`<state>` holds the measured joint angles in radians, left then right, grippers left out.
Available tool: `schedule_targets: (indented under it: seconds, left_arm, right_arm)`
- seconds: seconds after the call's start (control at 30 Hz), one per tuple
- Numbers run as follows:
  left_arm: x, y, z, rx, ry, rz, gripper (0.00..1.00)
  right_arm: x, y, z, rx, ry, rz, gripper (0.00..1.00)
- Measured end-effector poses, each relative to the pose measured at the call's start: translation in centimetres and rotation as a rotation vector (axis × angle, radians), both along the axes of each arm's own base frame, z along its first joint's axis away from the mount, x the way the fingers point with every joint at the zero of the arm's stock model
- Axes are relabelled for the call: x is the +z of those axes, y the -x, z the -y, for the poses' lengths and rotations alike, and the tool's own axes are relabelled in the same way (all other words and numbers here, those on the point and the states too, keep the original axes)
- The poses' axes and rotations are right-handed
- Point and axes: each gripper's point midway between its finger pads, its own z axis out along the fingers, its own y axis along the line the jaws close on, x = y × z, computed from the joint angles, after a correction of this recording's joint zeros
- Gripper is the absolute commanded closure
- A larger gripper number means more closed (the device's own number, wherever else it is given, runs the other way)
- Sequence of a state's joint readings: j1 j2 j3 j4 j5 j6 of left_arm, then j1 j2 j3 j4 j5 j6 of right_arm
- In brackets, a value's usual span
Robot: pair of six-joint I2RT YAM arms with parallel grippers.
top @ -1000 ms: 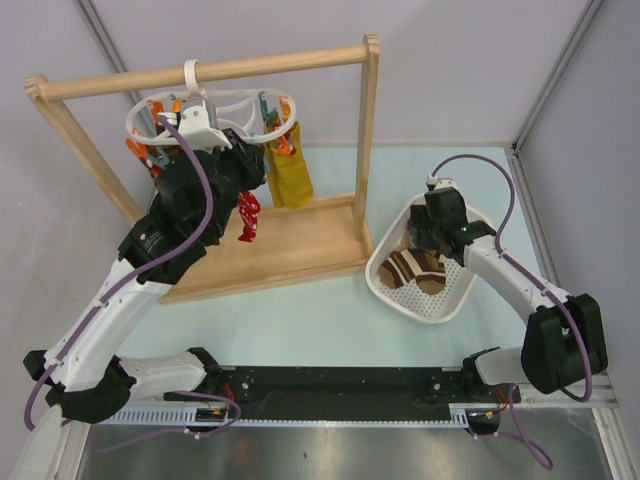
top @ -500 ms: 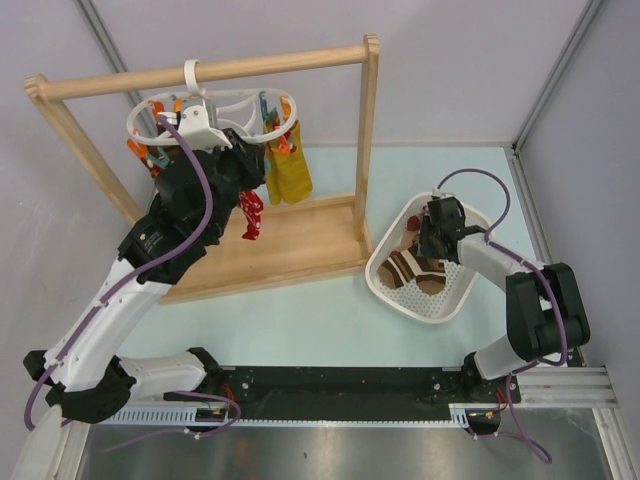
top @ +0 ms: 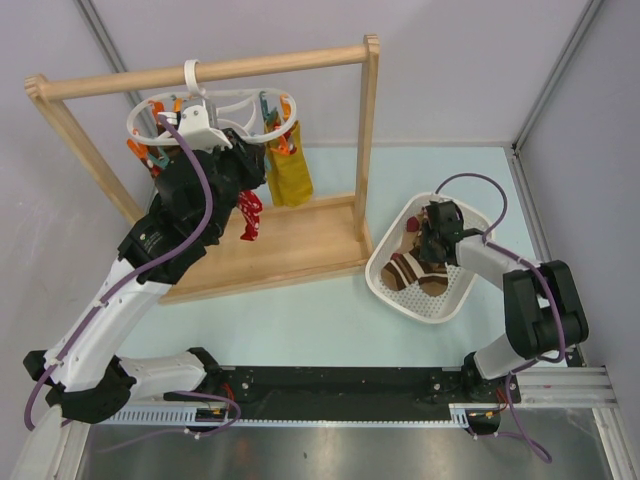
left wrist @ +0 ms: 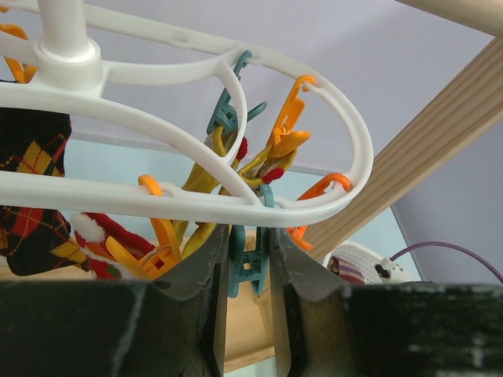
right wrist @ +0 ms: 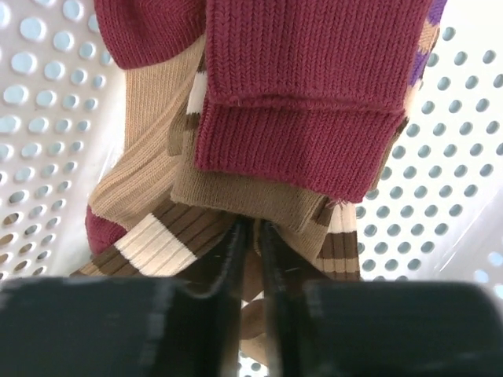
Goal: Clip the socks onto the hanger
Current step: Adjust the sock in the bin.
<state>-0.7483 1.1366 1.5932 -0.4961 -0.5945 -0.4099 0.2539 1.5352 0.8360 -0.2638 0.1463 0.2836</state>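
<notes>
Fetching the next sock from the basket (right wrist: 47, 102), by judgement the step in hand. Found the right gripper (right wrist: 251, 228) clenched on a fold of the brown striped sock (right wrist: 149, 239), low in that basket near the right edge of the bench (top: 320, 310). Found the left gripper (left wrist: 248, 236) clamped on a teal peg (left wrist: 250, 271) of the hanger (left wrist: 196, 206), hung on the wooden frame (top: 210, 68) at the far left. Next: lift the sock clear of its neighbours and carry across to that peg.
</notes>
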Motion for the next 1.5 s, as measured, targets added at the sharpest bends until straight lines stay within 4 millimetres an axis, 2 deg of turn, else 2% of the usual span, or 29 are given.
schedule_targets:
  seconds: [0.03,0.13,0.2,0.57,0.63,0.7,0.77,0.83,0.87,1.0,1.1,1.23,1.37,1.5]
  left_arm:
    - [0.0,0.0,0.0,0.000,0.000,0.000,0.99]
    - [0.0,0.0,0.0,0.000,0.000,0.000,0.99]
    - [0.0,0.0,0.0,0.000,0.000,0.000,0.99]
    - [0.1,0.1,-0.1,-0.001,0.003,0.003,0.99]
    - [0.2,0.2,-0.2,-0.003,0.004,0.004,0.99]
    - [0.2,0.3,-0.2,-0.004,0.004,0.004,0.99]
    - [0.2,0.3,-0.2,-0.005,0.004,0.004,0.99]
    - [0.2,0.3,-0.1,-0.006,0.004,0.004,0.99]
    - [0.2,0.3,-0.1,-0.006,0.004,0.004,0.99]
    - [0.2,0.3,-0.1,-0.006,0.004,0.004,0.99]
    - [0.2,0.3,-0.1,-0.006,0.004,0.004,0.99]
    - [0.2,0.3,-0.2,-0.006,0.005,0.005,0.99]
    - [0.3,0.4,-0.3,-0.008,0.007,0.007,0.99]
    - [0.5,0.6,-0.3,-0.014,0.009,0.009,0.99]
  right_arm:
    - [0.0,0.0,0.0,0.002,-0.001,0.000,1.00]
    - [0.6,0.4,0.0,0.008,-0.003,0.006,1.00]
    - [1.7,0.7,0.0,0.010,-0.010,0.025,1.00]
    - [12.6,1.7,0.0,0.038,-0.087,0.328,1.00]
    - [13.8,2.2,-0.1,0.050,-0.105,0.356,1.00]
    - [13.7,2.9,-0.5,0.068,-0.120,0.338,1.00]
    - [12.7,3.9,-1.1,0.092,-0.130,0.284,0.97]
    - [11.4,5.0,-1.8,0.114,-0.148,0.237,0.91]
    - [10.1,6.1,-2.2,0.128,-0.163,0.187,0.87]
    - [6.2,10.0,-3.0,0.155,-0.209,0.011,0.62]
    - [5.3,11.6,-3.3,0.158,-0.234,-0.055,0.55]
    - [6.8,11.0,-2.9,0.142,-0.233,0.024,0.54]
    - [9.0,8.4,-1.7,0.084,-0.186,0.183,0.55]
    - [9.5,5.3,-0.9,0.024,-0.134,0.276,0.55]
